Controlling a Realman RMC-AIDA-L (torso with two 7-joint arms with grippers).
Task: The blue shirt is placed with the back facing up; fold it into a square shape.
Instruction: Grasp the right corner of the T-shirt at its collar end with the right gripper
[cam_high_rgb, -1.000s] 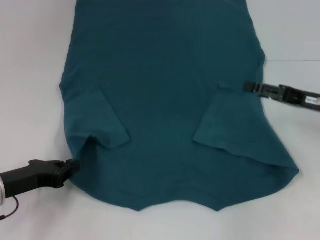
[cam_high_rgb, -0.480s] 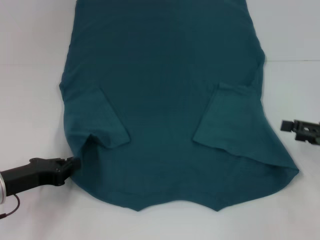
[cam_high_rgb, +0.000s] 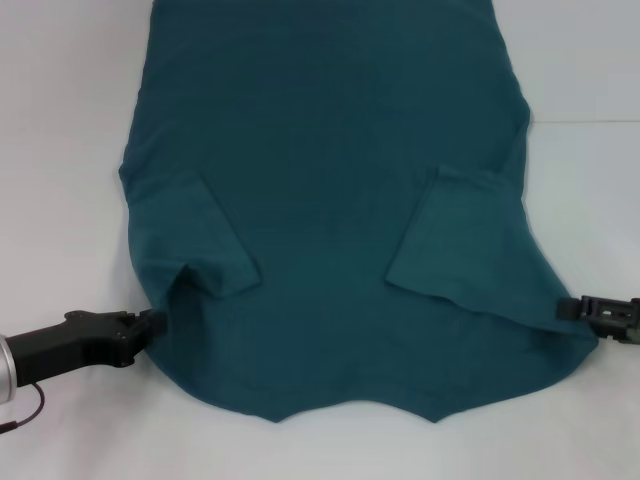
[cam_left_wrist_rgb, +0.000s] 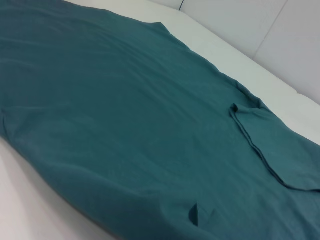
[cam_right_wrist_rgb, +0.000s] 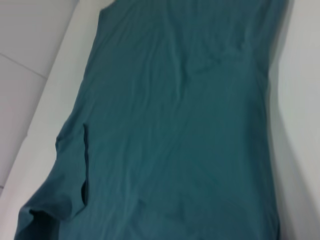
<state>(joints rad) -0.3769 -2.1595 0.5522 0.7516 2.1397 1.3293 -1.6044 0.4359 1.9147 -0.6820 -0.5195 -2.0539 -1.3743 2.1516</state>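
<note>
The blue shirt (cam_high_rgb: 330, 190) is seen as a plain dark teal-blue with no print or pattern on the side that faces up, and the same even teal is shown in both wrist views (cam_left_wrist_rgb: 130, 120) (cam_right_wrist_rgb: 180, 130). The tabletop (cam_high_rgb: 60, 120) beneath it is plain white. The left gripper (cam_high_rgb: 150, 322) is coloured matte black, and the right gripper (cam_high_rgb: 568, 308) is likewise black.
</note>
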